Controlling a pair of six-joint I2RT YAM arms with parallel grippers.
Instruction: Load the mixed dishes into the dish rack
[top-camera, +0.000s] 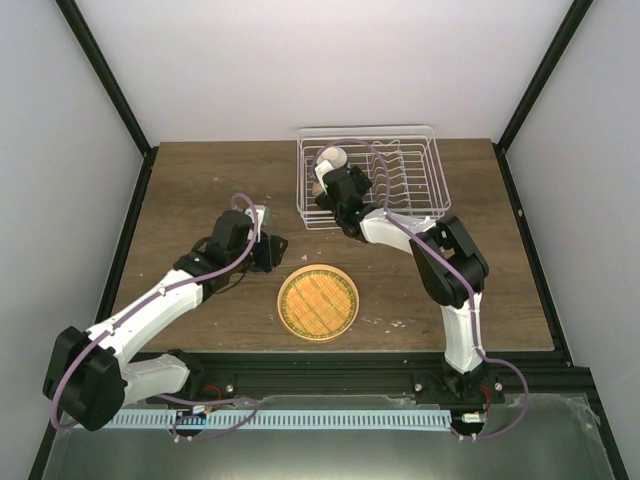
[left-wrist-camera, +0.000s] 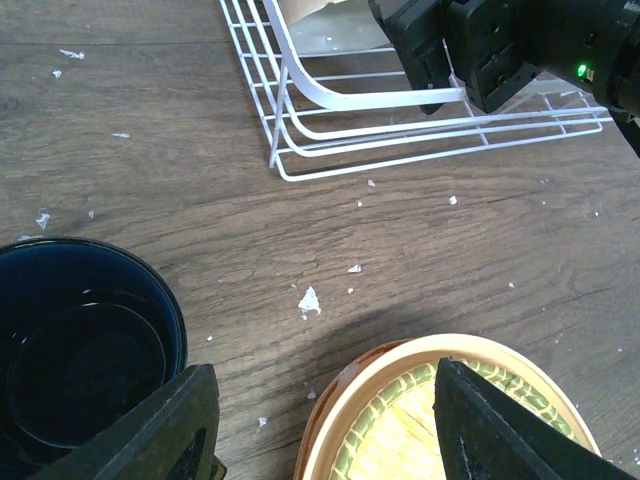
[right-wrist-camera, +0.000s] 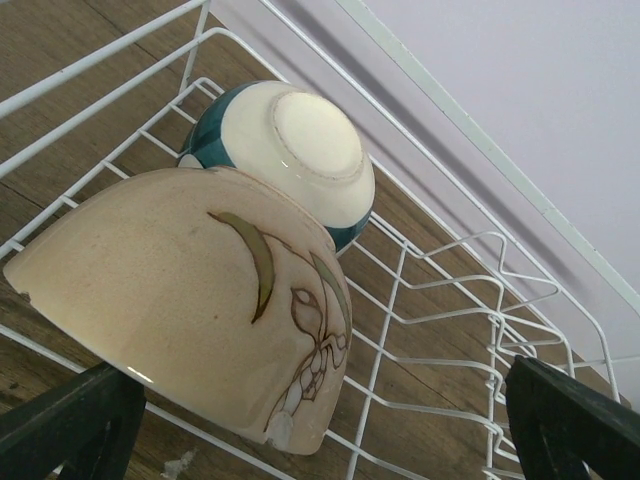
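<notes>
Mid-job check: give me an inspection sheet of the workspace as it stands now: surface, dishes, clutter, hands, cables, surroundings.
Surface: wooden table, carrying the rack and the loose dishes.
Job's things: dish rack at the far side; leaf-patterned bowl and teal-sided bowl lie tilted inside it; orange plate and blue cup sit on the table, outside the rack.
Clutter: small white flecks scattered on the wood.
Hands: left hand open, raised between cup and plate; right hand open at the bowls in the rack.
Cables: purple cables run along both arms; one loops above the rack.
Surroundings: white walls, black frame posts; nothing else seen.
</notes>
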